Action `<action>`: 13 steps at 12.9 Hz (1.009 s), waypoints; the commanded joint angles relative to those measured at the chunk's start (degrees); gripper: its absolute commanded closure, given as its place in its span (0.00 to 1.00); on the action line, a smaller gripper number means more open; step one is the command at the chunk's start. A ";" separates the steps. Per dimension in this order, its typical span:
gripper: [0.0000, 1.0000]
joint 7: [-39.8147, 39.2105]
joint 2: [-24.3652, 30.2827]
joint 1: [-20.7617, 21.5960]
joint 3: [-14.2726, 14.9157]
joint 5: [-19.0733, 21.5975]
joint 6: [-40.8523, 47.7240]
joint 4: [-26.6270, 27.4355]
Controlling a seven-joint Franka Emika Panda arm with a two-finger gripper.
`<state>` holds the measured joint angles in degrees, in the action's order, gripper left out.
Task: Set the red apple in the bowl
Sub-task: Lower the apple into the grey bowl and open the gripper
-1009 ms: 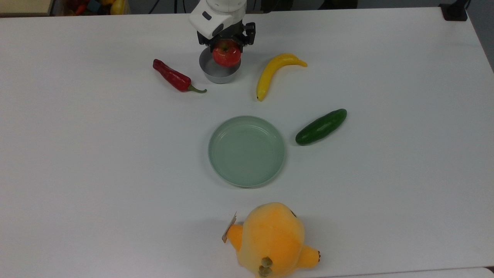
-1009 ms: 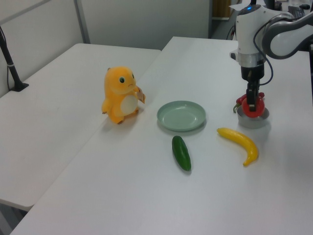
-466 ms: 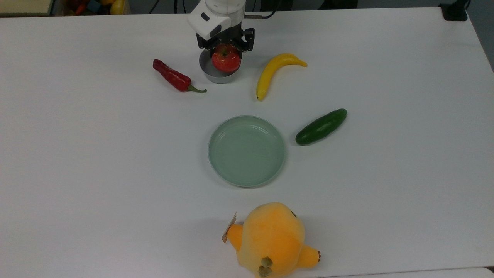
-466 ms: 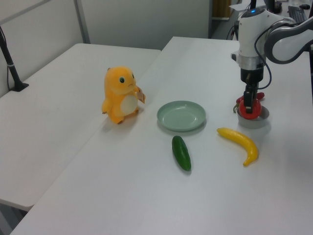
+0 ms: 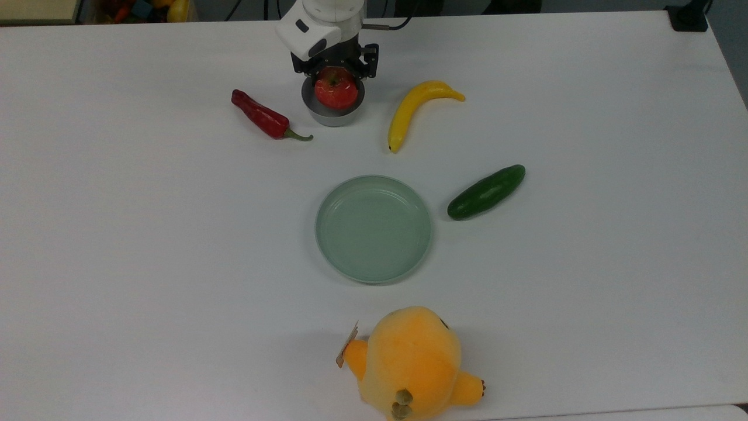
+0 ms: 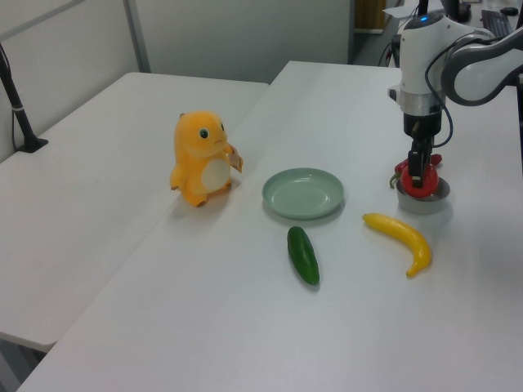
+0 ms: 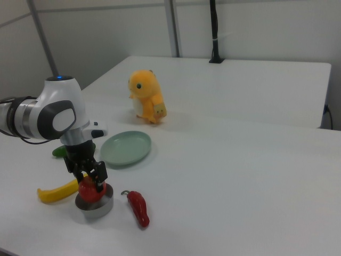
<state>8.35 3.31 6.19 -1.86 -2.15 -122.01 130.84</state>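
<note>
The red apple (image 5: 336, 93) sits low in the mouth of the small grey bowl (image 5: 330, 118) at the top view's upper middle, its top still above the rim. My gripper (image 5: 334, 80) points straight down over it, fingers on either side of the fruit and starting to open. From the left view the apple (image 6: 428, 188) shows behind one finger, inside the bowl (image 6: 423, 204). The right view has the apple (image 7: 89, 191) nested in the bowl (image 7: 95, 209) with the gripper (image 7: 90, 181) around it.
A red chili pepper (image 5: 261, 116) lies just to the top view's left of the bowl, a yellow banana (image 5: 412, 111) to its right. A pale green plate (image 5: 374, 229), a cucumber (image 5: 486, 192) and an orange plush toy (image 5: 412, 362) lie nearer the front.
The gripper has moved only slightly toward the top view's left with the apple, which was already at the bowl's mouth.
</note>
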 commanded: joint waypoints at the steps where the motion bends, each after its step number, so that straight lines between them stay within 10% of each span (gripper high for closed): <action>1: 0.06 1.23 1.96 -0.30 -0.16 -0.66 0.72 1.53; 7: 0.00 1.58 2.23 -0.66 -0.16 -0.66 3.35 -0.48; 13: 0.00 1.49 1.96 -2.94 0.19 1.26 14.06 -16.90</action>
<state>8.68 4.95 4.04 -1.77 -2.13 -113.09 120.46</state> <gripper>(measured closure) 0.000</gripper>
